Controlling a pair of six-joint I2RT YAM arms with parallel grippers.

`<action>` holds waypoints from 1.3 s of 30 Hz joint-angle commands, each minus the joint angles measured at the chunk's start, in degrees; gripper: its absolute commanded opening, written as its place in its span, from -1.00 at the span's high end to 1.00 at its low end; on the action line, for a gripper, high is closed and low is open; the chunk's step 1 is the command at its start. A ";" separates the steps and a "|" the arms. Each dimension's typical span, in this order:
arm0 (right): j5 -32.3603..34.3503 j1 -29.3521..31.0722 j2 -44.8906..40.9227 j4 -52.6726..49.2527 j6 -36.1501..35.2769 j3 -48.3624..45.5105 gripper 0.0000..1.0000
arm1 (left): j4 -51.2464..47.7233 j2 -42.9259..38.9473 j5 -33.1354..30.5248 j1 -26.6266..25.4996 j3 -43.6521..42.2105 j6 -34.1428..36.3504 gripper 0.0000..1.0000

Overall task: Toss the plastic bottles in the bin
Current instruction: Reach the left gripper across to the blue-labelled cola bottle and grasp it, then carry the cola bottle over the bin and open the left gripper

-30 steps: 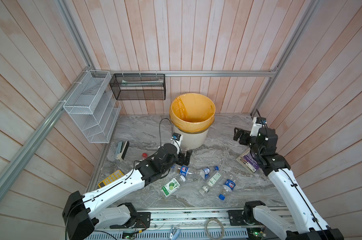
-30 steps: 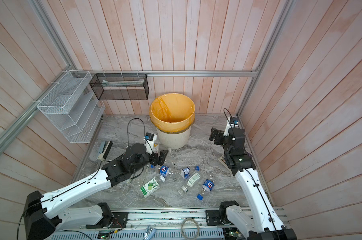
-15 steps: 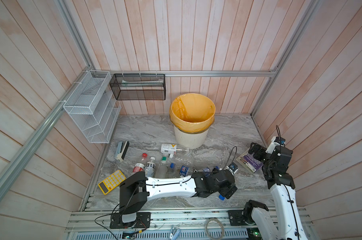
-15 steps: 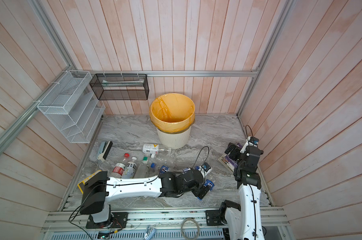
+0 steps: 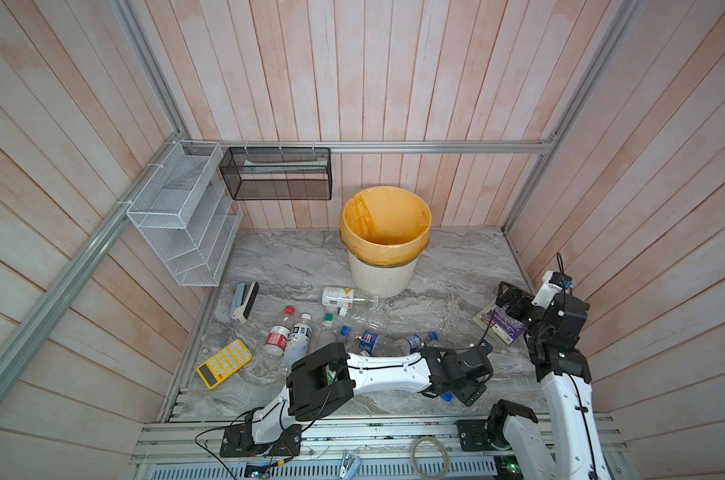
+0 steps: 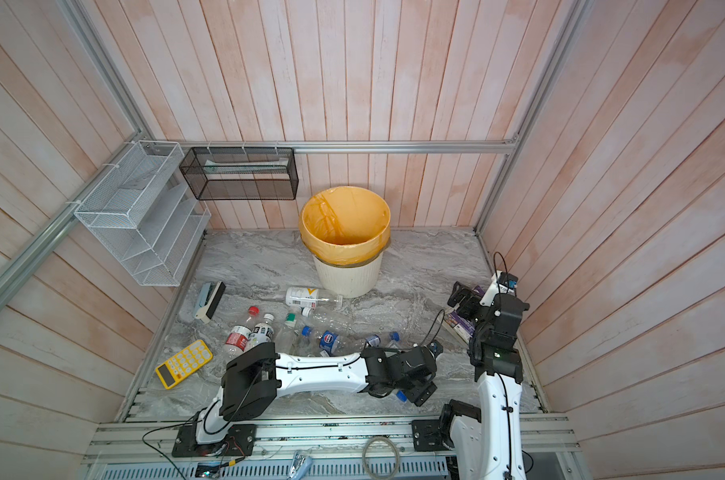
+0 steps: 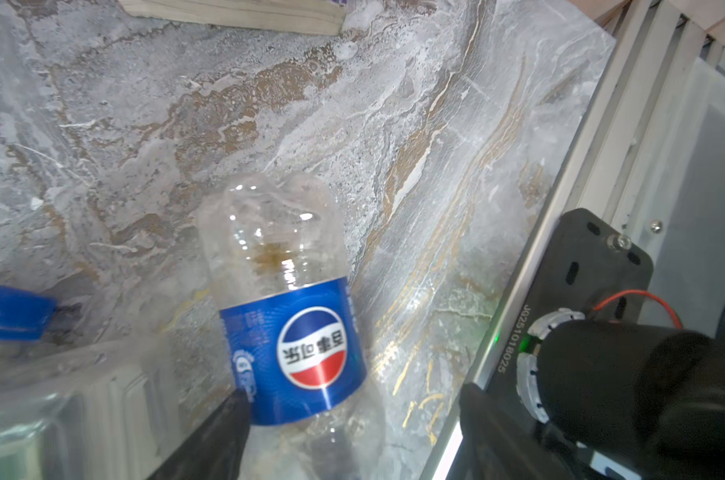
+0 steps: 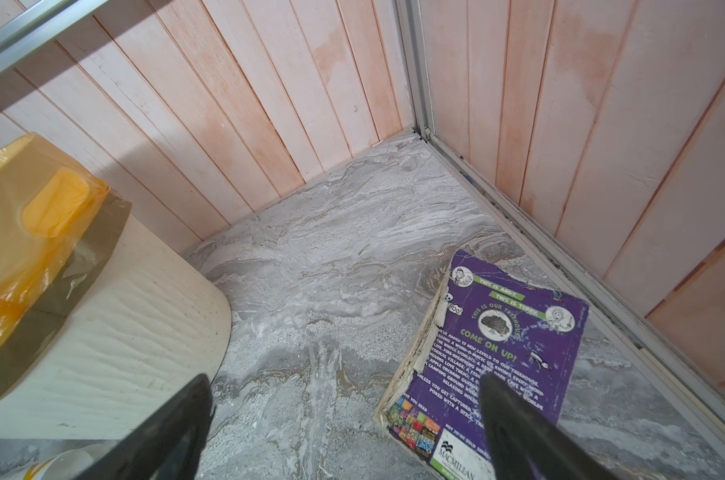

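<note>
while the right gripper (image 8: pixel 343 384) hangs open and empty over the purple book (image 8: pixel 514 332), the left gripper (image 7: pixel 352 401) straddles a pepsi bottle (image 7: pixel 294 316).
its jaws stand apart, one finger (image 7: pixel 223 432) at the blue label, the other clear of it; the bottle lies on the marble top (image 5: pixel 294 257) at the near edge, other plastic bottles (image 5: pixel 298 336) scattered from mid-table to the left, some right by the foot of the bin (image 5: pixel 379 278).

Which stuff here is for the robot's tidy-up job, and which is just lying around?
For the job:
plastic bottles
bin with the yellow bag

Just lying about:
yellow calculator
purple book
white wire rack
black mesh basket
</note>
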 commanded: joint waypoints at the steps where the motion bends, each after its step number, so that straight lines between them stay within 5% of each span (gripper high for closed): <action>1: -2.09 -0.16 -0.38 1.43 0.18 -0.31 -0.99 | -2.63 2.85 1.32 1.46 2.09 -0.78 -0.60; 7: -2.40 -0.18 -0.46 1.81 -0.13 -0.57 -0.99 | -1.89 5.33 1.92 2.70 3.76 0.82 -0.57; 14: -2.23 -0.22 0.21 2.64 -0.57 -0.78 -0.99 | -2.66 7.07 3.92 2.98 6.31 3.68 -0.20; 24: -2.63 -0.19 1.97 5.84 -0.21 -1.86 -0.96 | 12.32 -10.75 2.42 4.30 -9.17 1.29 -0.08; 29: -7.47 -0.14 1.90 9.56 0.03 -3.07 -0.93 | 23.12 -24.97 -3.83 4.37 -21.63 3.42 -0.10; 39: -15.09 1.44 1.73 15.75 0.58 -5.40 -0.86 | 45.05 -55.59 -31.30 4.52 -47.96 15.49 -0.20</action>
